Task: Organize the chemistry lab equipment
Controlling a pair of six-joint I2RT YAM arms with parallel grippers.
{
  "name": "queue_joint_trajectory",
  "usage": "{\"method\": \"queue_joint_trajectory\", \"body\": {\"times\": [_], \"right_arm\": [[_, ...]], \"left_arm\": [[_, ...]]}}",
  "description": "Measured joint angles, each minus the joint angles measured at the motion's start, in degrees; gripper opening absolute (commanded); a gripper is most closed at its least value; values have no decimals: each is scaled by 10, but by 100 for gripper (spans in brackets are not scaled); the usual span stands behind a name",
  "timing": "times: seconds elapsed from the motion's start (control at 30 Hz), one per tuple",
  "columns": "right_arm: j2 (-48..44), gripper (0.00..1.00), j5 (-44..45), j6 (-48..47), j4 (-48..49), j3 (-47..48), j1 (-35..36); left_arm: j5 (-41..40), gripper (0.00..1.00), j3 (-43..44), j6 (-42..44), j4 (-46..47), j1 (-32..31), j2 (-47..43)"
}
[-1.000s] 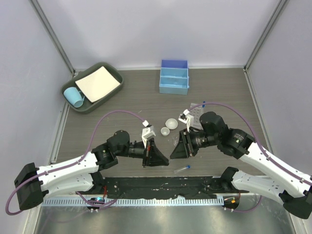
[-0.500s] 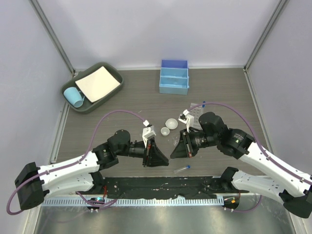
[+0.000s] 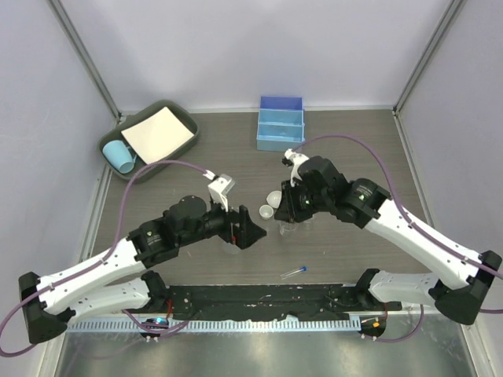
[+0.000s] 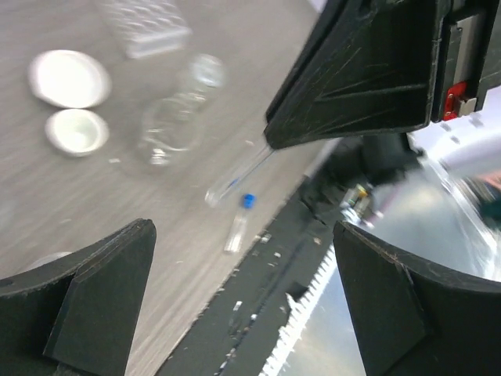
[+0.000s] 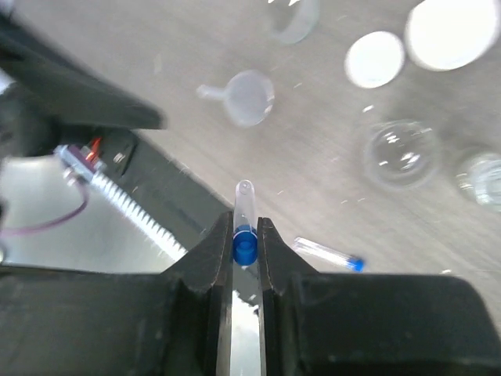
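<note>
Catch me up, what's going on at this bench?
Two arms are sorting small lab glassware. The right end effector is shut on a blue-capped tube, held above the table. The left end effector is open and empty, opposite it. A second capped tube lies loose near the front edge. A funnel, a round flask and two white dishes sit on the table, none of them gripped.
</note>
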Motion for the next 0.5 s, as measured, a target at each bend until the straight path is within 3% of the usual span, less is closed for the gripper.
{"method": "queue_joint_trajectory", "body": {"times": [0.13,0.23,0.37,0.5], "right_arm": [[53,1,71,-18,-15,33,-50],[87,1,106,-24,-15,40,-136],[130,1,153,-25,-10,49,-225],[173,1,193,-26,-7,70,-252]], "left_arm": [[-118,100,38,-12,-97,1,-20],[-170,100,40,-17,-150,2,-32],[-199,100,40,-17,-193,2,-33],[-210,100,40,-17,-214,2,-33]]}}
